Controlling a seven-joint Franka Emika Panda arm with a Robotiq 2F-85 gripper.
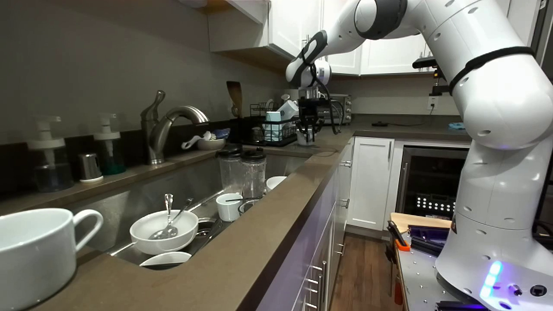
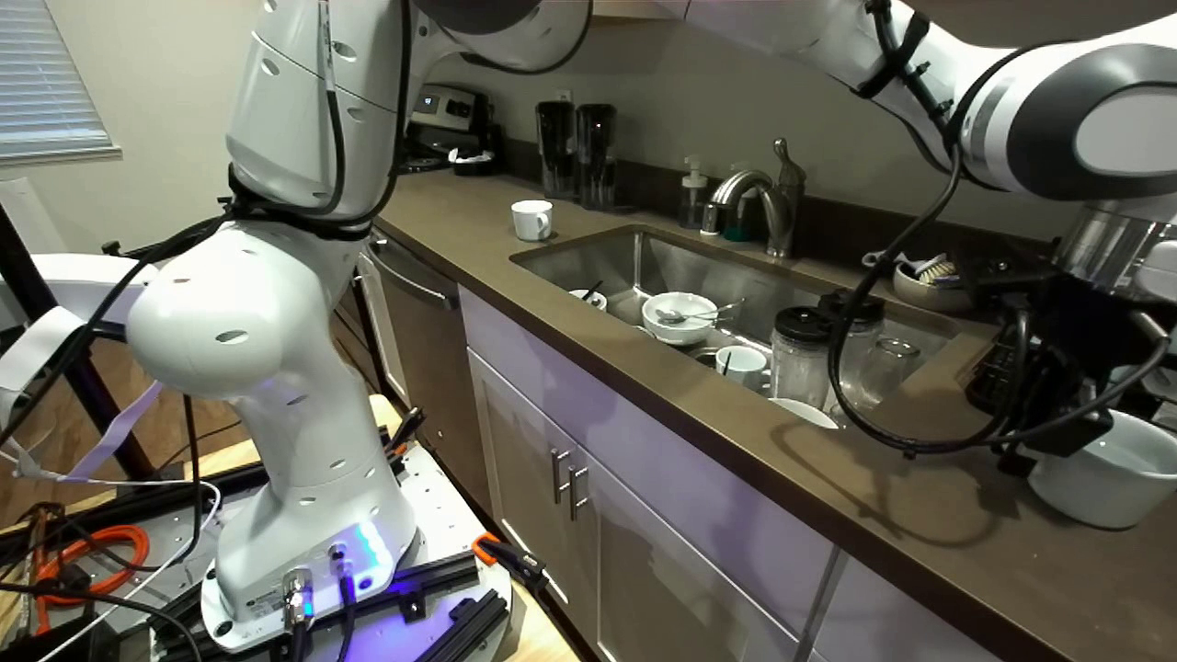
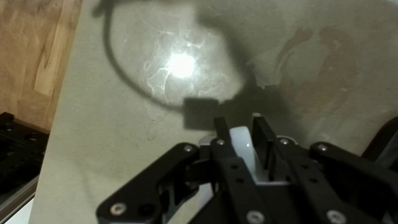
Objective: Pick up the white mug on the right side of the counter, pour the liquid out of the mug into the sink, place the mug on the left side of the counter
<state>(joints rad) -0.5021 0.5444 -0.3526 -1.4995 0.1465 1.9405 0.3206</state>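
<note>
Nearest, lower left in exterior view: spare mug (image 1: 36,259), likely parked clear of sink (image 1: 194,185). Narrows set-down room. Left of centre: bowl (image 1: 162,235), probably awaiting washing; pouring room above. Near centre: lidded jars (image 1: 253,177), probably in carrying path. Just right: task's white mug (image 1: 303,141), upright on counter (image 1: 276,198). In wrist view: gripper (image 3: 239,123), narrow gap, astride handle (image 3: 244,141), presumably for pouring; cannot tell clamped or loose. Farther right: counter's front edge, then floor (image 1: 365,268).

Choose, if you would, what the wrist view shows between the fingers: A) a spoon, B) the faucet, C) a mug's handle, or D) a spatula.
C, since the handle of the white mug shows as a pale strip between the black fingers.
</note>
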